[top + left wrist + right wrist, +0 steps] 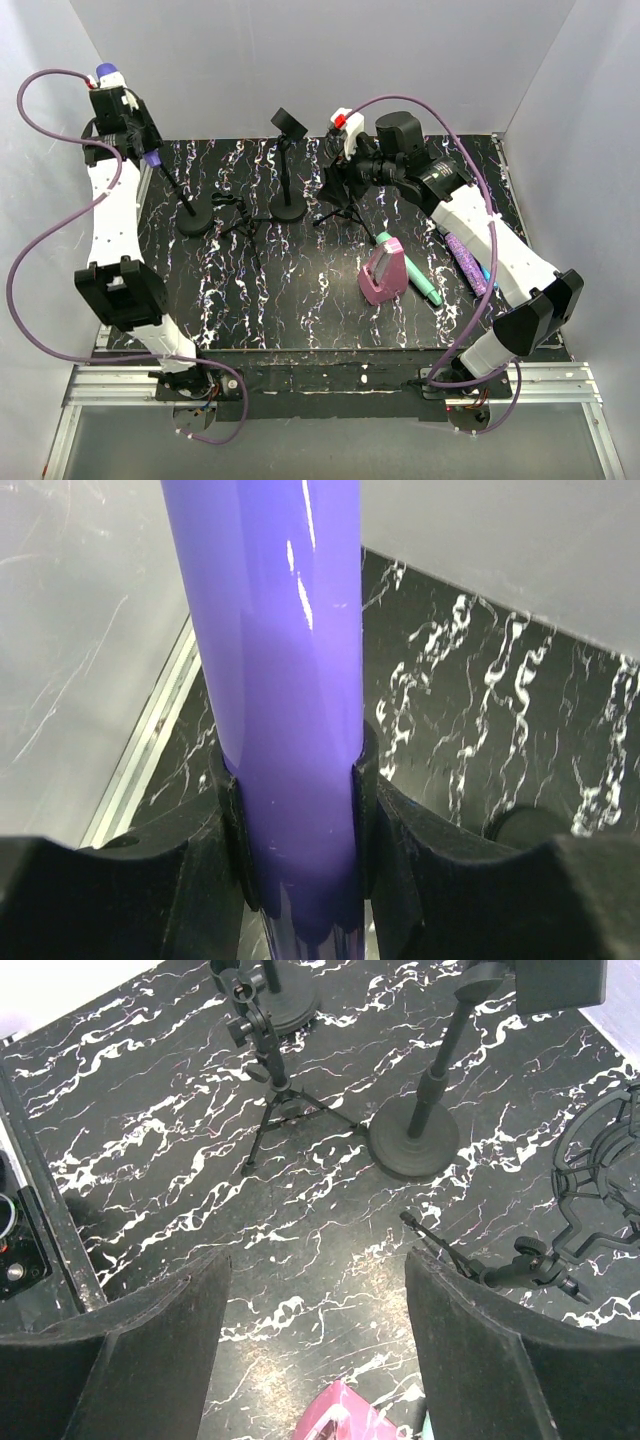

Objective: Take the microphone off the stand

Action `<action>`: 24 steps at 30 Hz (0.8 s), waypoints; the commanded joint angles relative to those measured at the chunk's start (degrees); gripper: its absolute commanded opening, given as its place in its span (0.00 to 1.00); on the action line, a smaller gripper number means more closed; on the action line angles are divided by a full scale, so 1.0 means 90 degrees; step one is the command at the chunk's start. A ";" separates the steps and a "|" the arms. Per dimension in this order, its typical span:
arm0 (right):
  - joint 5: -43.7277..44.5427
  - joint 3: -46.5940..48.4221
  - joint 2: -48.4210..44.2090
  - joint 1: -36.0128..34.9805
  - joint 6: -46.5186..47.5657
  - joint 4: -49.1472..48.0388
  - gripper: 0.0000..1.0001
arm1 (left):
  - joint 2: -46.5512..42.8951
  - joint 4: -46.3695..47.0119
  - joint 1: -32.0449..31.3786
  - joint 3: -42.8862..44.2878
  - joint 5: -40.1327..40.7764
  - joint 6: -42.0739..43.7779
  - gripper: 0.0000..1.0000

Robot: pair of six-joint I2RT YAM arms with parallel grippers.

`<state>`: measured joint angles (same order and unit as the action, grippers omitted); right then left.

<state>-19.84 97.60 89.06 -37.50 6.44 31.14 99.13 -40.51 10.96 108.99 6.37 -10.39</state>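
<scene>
A glossy purple microphone (285, 680) stands upright between my left gripper's (297, 830) jaws, and both pads press on its sides. From above, the left gripper (125, 122) holds the microphone (107, 75) at the table's far left corner. Its purple head points up. Its lower end meets the top of a thin black stand (175, 195) with a round base (193, 222). My right gripper (315, 1290) is open over the marbled table with nothing between its fingers; in the top view the right gripper (335, 183) is at the far middle.
A round-based stand (288, 210) with a black holder sits at the far centre, with a small tripod (235, 210) on its left and a tripod with a shock mount (600, 1175) on its right. A pink case (383, 272), a teal microphone (418, 278) and a glittery purple microphone (465, 255) lie to the right.
</scene>
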 commanded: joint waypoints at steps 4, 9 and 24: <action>-0.0149 0.0024 -0.0296 0.0026 -0.0051 -0.0139 0.76 | -0.2009 -0.0069 0.0032 -0.0927 -0.0911 0.1026 0.00; -0.0286 0.0005 -0.0286 0.0026 -0.0090 -0.0120 0.75 | -0.2878 -0.0507 0.0032 -0.1494 -0.1829 0.1836 0.00; -0.0832 0.0259 -0.0275 0.0113 0.0290 0.0270 0.76 | -0.4316 -0.1348 0.0003 -0.2471 -0.6917 0.2542 0.00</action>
<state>-23.40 97.76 88.53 -37.43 7.33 32.12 62.04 -55.31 11.29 87.07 -38.37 11.97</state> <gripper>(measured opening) 0.753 0.410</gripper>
